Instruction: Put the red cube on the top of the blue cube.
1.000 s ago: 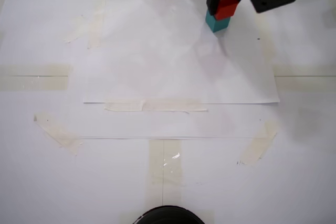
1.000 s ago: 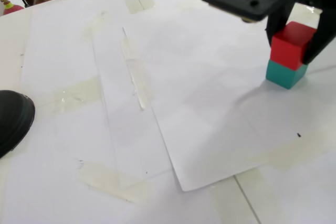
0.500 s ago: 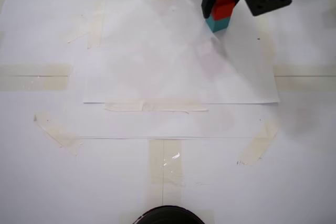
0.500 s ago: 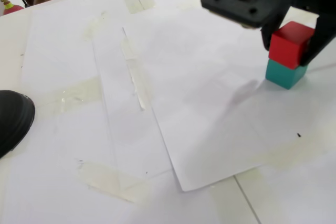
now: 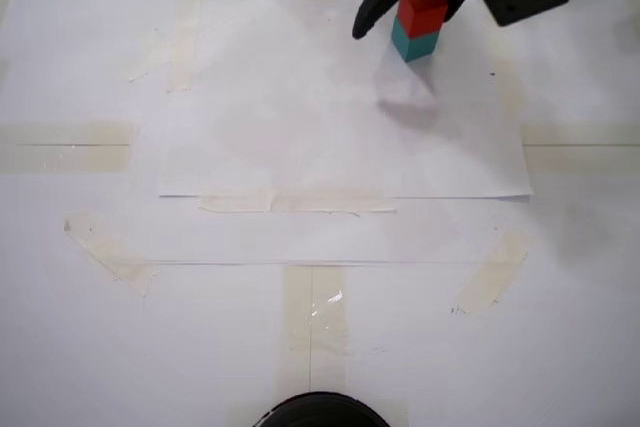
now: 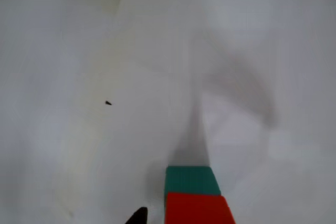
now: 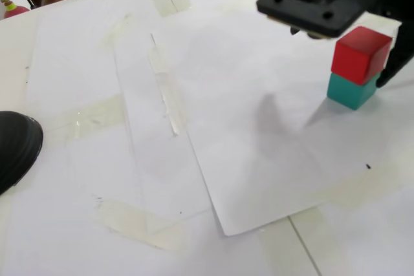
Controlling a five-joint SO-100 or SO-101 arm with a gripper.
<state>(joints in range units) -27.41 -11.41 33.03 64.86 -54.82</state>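
Observation:
The red cube (image 5: 421,9) rests squarely on top of the blue cube (image 5: 413,43), which is teal, at the far right of the paper in a fixed view. The stack also shows in another fixed view, red cube (image 7: 361,53) on blue cube (image 7: 352,90), and at the bottom of the wrist view, red cube (image 6: 198,211) and blue cube (image 6: 190,180). My gripper (image 5: 408,23) is open and straddles the red cube; its left finger stands well clear of it. One dark fingertip (image 6: 137,216) shows in the wrist view, left of the stack.
White paper sheets (image 5: 300,127) are taped to the table with pale tape strips (image 5: 295,202). A dark round object (image 5: 318,412) sits at the near edge and also shows in the other fixed view (image 7: 16,147). A small black speck (image 7: 369,166) lies near the stack.

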